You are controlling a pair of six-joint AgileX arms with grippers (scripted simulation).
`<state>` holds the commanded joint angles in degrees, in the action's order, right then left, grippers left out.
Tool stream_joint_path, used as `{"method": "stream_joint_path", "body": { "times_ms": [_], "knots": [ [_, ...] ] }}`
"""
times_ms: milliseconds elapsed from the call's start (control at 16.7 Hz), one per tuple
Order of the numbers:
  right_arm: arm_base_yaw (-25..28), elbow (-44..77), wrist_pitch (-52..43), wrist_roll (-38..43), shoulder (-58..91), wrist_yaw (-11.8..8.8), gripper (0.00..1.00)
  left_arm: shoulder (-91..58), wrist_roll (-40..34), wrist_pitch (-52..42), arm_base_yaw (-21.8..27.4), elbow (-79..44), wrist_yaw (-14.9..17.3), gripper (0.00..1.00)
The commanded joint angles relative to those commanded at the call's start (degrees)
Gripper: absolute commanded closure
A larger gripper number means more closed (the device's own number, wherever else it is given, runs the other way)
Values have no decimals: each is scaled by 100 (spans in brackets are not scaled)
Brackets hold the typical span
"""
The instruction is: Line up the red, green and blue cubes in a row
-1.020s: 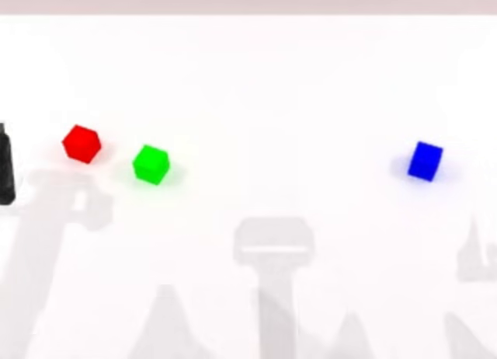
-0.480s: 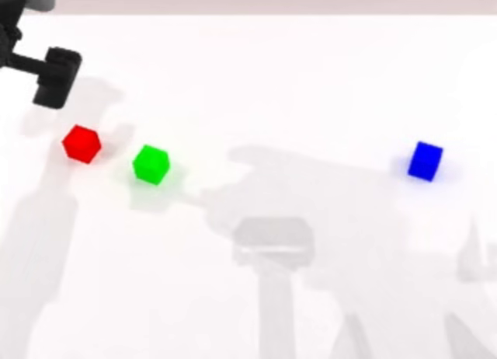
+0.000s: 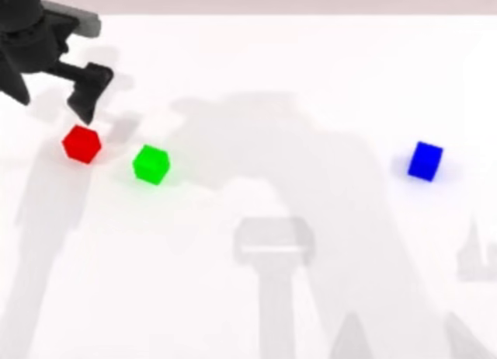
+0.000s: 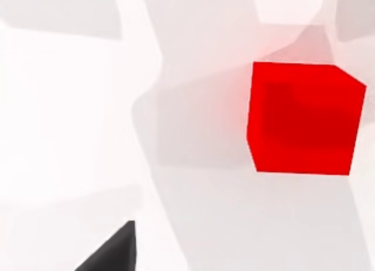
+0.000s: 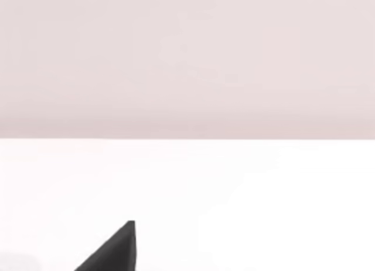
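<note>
white table (image 3: 311,79) | pale far wall (image 5: 187,60) | arm shadows across table

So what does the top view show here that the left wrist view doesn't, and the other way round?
Only the top view shows the green cube right of the red one, the blue cube far off toward the table's right side, and the left gripper with its arm at the far left corner, just beyond the red cube. Only the left wrist view shows a close look at the red cube's faces and a dark fingertip at the frame's edge. Both show the red cube resting free on the white table. The right arm is in neither.
</note>
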<state>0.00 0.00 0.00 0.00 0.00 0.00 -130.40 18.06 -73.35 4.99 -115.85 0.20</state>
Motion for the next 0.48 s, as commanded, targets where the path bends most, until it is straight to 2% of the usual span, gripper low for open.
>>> {"method": "stream_joint_path", "body": {
  "times_ms": [180, 480],
  "knots": [
    [0, 0, 0, 0, 0, 0, 0, -409, 51, -197, 8, -407, 6, 0],
    [0, 0, 0, 0, 0, 0, 0, -424, 49, -196, -26, -415, 5, 0]
  ]
}}
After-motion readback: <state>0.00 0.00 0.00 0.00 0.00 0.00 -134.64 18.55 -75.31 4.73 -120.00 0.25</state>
